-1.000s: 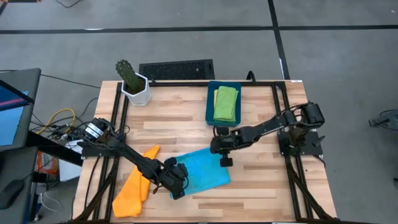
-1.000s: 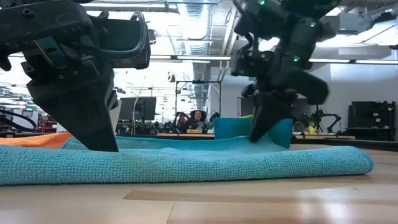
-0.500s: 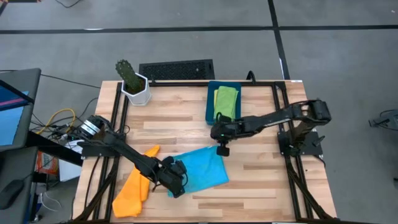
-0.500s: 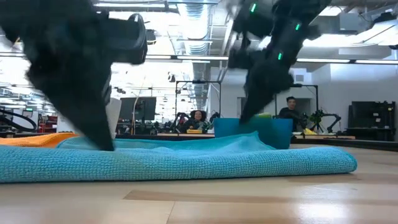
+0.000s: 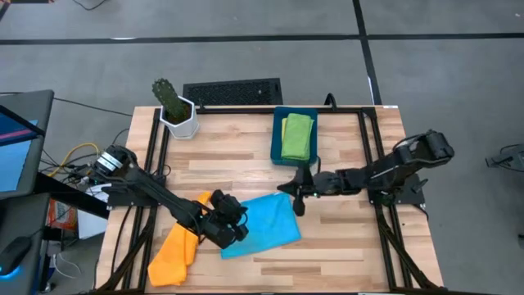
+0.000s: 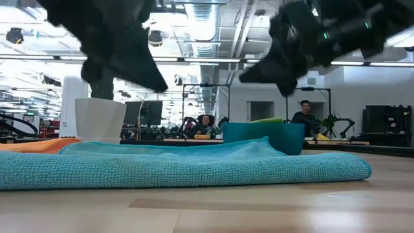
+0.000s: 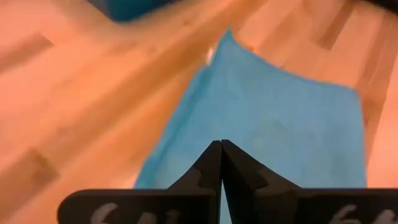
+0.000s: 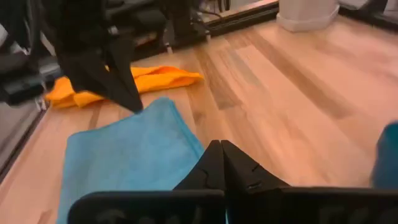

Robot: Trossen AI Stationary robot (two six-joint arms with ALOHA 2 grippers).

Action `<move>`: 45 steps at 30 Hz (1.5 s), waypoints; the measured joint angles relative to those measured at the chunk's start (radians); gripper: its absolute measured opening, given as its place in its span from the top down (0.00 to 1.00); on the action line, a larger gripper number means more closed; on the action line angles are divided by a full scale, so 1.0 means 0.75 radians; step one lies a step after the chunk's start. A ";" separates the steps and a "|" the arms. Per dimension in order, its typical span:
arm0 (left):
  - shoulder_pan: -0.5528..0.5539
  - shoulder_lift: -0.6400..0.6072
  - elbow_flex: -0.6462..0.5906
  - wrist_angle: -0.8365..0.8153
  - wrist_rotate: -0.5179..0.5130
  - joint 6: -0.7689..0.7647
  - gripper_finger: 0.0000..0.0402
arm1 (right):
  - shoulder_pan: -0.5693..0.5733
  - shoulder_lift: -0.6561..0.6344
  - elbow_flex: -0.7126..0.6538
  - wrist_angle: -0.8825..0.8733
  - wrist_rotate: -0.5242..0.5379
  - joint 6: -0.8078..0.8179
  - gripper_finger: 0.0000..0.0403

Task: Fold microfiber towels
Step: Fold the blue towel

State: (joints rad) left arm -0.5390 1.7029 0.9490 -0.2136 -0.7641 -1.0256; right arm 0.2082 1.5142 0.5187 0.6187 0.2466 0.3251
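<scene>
Both grippers: I have them off the cloth now, each with its fingers pressed together and nothing between them.
Left gripper (image 5: 232,220): it hangs over the far-left corner of the light blue towel (image 5: 260,223); a second ago I had it planted on that same edge, lower and a little farther toward the front.
Right gripper (image 5: 296,195): it sits at the towel's far right corner, lifted clear; a second ago it was pressed down on the cloth near the right edge, and the arm has mainly raised it since.
Light blue towel: it lies flat on the table (image 5: 344,246) as a doubled layer, with a rounded fold along the front in the low view. Its right end sits shorter than a second ago.
Meaning for the task: I judge this fold set and released; another fold or a move to the bin (image 5: 277,131) likely follows.
Other towels: orange towel (image 5: 176,246) crumpled at the left, green towel (image 5: 298,135) folded in the bin.
</scene>
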 joint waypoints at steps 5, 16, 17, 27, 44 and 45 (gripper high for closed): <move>-0.007 0.129 -0.013 0.059 0.066 -0.041 1.00 | -0.002 0.211 -0.021 0.143 0.024 0.092 0.95; -0.004 0.198 -0.013 -0.055 0.099 -0.131 1.00 | -0.011 0.566 -0.004 0.364 0.024 0.193 0.97; -0.004 0.203 -0.014 -0.072 0.110 -0.144 1.00 | -0.013 0.582 -0.002 0.375 0.037 0.196 0.96; -0.005 0.180 -0.038 -0.095 0.178 -0.198 1.00 | -0.020 0.489 -0.014 0.399 0.000 0.162 0.96; -0.254 0.102 0.033 0.392 0.023 -0.064 1.00 | 0.516 0.490 -0.036 0.501 0.233 0.305 0.98; -0.270 0.132 0.033 0.398 0.002 -0.113 1.00 | 0.531 0.521 -0.036 0.513 0.258 0.341 0.98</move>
State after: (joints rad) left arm -0.7417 1.8018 0.9741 0.0852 -0.7626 -1.1104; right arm 0.6066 1.9053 0.4919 1.0037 0.4404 0.5810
